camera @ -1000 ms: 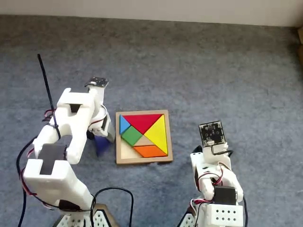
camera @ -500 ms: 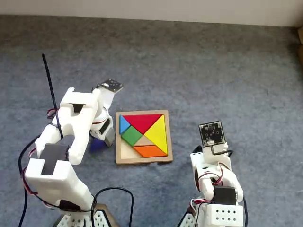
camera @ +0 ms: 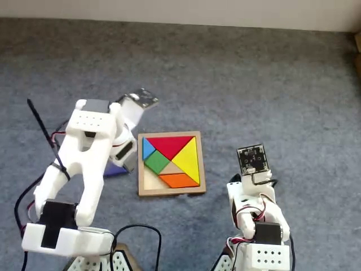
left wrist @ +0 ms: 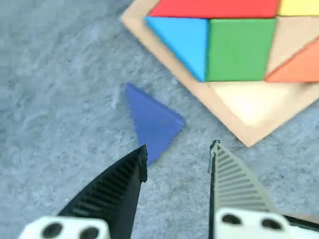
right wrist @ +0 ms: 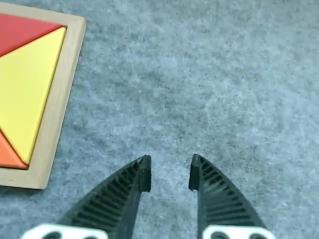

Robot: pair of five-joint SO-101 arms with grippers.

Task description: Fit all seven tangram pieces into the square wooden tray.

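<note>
The square wooden tray (camera: 201,165) lies mid-table holding a red triangle (camera: 172,145), a yellow triangle (camera: 189,161), a light blue triangle (camera: 148,148), a green square (camera: 157,162) and an orange piece (camera: 179,180). Bare wood shows at its near left corner (left wrist: 249,102). A dark blue triangle (left wrist: 152,122) lies flat on the carpet just outside the tray's left edge (left wrist: 239,130), partly under the left arm (camera: 117,169). My left gripper (left wrist: 178,148) hovers open above it, one fingertip (left wrist: 143,152) over the triangle's tip. My right gripper (right wrist: 169,162) is open over bare carpet, right of the tray (right wrist: 57,99).
Grey carpet covers the table. The left arm's white links (camera: 84,152) overhang the ground left of the tray. The right arm's base (camera: 256,226) stands at the near right. Open carpet stretches beyond and to the right of the tray.
The left arm has lifted and swung, its wrist camera shifting to the right and farther back. The dark blue triangle stays beside the tray. The right arm has not moved.
</note>
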